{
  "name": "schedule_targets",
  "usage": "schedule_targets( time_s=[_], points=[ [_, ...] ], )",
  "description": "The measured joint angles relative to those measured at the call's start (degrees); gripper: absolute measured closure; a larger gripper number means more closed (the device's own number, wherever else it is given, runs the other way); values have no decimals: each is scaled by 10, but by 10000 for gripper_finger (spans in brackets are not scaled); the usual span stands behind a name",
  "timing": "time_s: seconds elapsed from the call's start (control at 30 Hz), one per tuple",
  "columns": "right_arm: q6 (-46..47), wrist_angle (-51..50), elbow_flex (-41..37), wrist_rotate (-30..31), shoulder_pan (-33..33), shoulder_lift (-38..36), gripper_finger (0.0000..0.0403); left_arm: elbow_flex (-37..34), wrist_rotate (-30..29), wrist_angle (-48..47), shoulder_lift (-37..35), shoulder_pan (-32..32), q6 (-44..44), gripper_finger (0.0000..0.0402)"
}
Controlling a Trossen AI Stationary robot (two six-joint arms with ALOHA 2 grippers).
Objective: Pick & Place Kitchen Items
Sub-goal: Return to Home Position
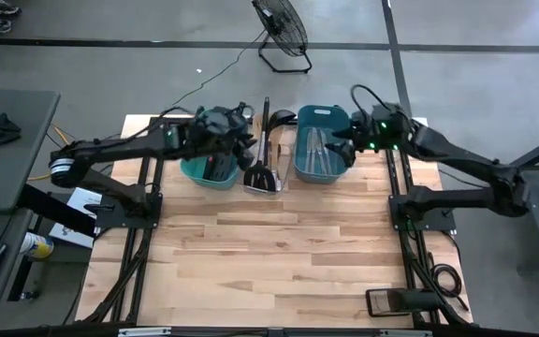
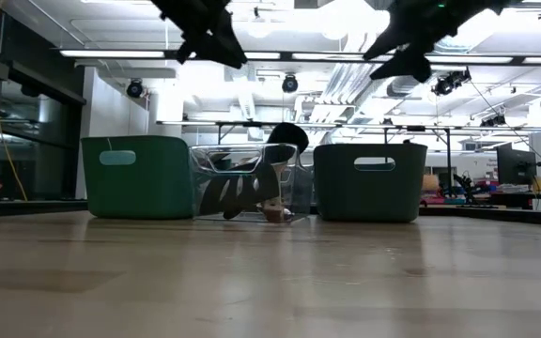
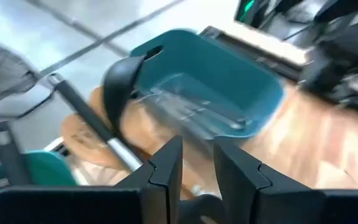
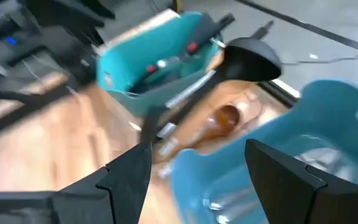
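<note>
On the table (image 1: 279,243), a green bin (image 1: 195,174) and blue bin (image 1: 318,112) flank the clear bin (image 2: 294,161), the narrow, empty left tool (image 3: 197,146) high to its left, the wide, empty right tool (image 4: 197,149) to its right, ladle (image 1: 282,118) and spatula (image 1: 262,176) inside.

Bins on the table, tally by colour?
Green bin: 1
Clear bin: 1
Blue bin: 1
Total: 3
</note>
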Motion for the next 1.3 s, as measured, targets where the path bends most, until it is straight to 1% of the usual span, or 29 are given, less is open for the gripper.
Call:
schedule_targets(
  time_s=[0.07, 0.2, 0.27, 0.37, 0.43, 0.5, 0.6, 0.73, 0.83, 0.9, 0.97, 1.03, 1.13, 1.3],
  points=[
    [29, 44, -48, -8, 13, -41, 153, -64, 8, 65, -35, -13, -11, 311],
    [79, 133, -124, -7, 37, -111, 153, -217, 25, 213, -124, -28, -63, 311],
    [103, 187, -159, -7, 46, -139, 153, -289, 26, 279, -177, -28, -88, 311],
    [135, 278, -214, -7, 57, -171, 153, -385, 25, 375, -260, -25, -104, 311],
    [152, 331, -248, -7, 63, -185, 153, -436, 25, 414, -317, -26, -105, 311],
    [170, 372, -275, -6, 68, -194, 153, -475, 25, 430, -368, -26, -110, 311],
    [198, 426, -308, 9, 83, -195, 153, -512, 25, 439, -427, -26, -121, 311],
    [217, 506, -356, 74, 126, -190, 153, -548, 17, 440, -473, -26, -124, 311],
    [228, 550, -387, 126, 163, -188, 153, -570, 16, 455, -485, -26, -132, 311],
    [230, 557, -399, 157, 183, -187, 153, -589, 15, 473, -485, -26, -138, 311],
    [231, 559, -409, 174, 195, -188, 153, -609, 15, 502, -484, -26, -144, 311],
    [238, 579, -421, 187, 198, -190, 153, -635, 15, 542, -485, -26, -151, 311],
    [245, 631, -445, 187, 199, -191, 153, -663, 15, 602, -484, -26, -154, 311],
    [245, 702, -484, 184, 198, -198, 153, -661, 13, 586, -494, -26, -133, 311]
  ],
)
